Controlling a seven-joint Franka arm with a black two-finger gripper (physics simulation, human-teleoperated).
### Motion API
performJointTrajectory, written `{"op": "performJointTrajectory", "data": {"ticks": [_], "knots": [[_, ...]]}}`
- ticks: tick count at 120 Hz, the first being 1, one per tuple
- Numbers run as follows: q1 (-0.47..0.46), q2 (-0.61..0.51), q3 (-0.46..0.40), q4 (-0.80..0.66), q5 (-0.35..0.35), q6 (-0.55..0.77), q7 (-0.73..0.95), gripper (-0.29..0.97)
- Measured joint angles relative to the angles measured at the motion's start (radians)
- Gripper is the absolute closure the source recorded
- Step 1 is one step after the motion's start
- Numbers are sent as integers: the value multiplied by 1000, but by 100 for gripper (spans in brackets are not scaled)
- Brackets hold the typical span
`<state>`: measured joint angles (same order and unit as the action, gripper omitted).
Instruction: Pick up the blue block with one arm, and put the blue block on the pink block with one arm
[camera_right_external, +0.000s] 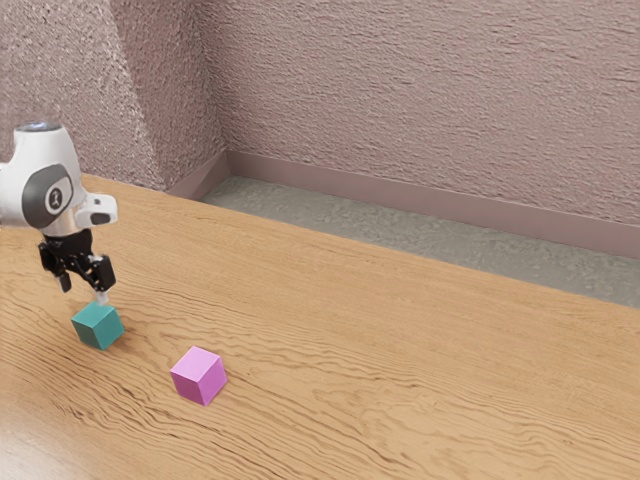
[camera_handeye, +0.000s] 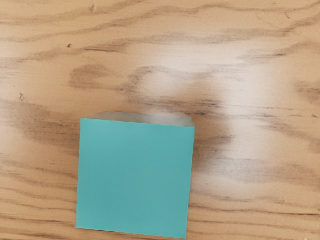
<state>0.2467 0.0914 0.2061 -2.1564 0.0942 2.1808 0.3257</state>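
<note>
Blue block is sitting flat on the table near the pink block, while the gripper is hovering right above it with jaws spread and empty, needing, I'd say, to be dropping straight down and centring before closing.

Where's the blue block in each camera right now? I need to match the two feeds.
Exterior view: blue block at lower left, just below the gripper, with the pink block to its right.
Wrist view: blue block directly under the gripper.
Shared landmark: the wood-grain table beneath it.
</note>
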Motion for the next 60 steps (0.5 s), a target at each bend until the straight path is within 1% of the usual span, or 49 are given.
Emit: {"op": "performJointTrajectory", "data": {"ticks": [7, 24, 46, 60], "knots": [[8, 17, -1, -7, -2, 12, 17, 3], [77, 73, -10, 1, -20, 32, 57, 3], [101, 110, -13, 12, -47, 49, 112, 3], [104, 127, -35, 28, -54, 54, 144, 3]]}}
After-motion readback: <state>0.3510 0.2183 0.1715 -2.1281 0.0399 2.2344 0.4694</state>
